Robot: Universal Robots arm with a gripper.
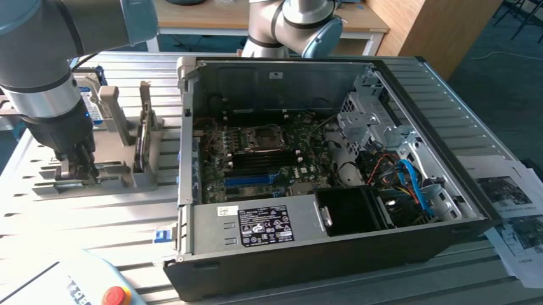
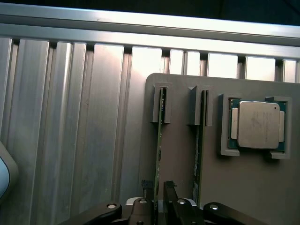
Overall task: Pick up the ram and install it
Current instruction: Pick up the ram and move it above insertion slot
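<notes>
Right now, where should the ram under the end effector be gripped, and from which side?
Its long top edge, pinched across the flat faces, coming straight down: the ram stands on edge in the gray holder, one end in a slot. The end effector straddles it.
</notes>
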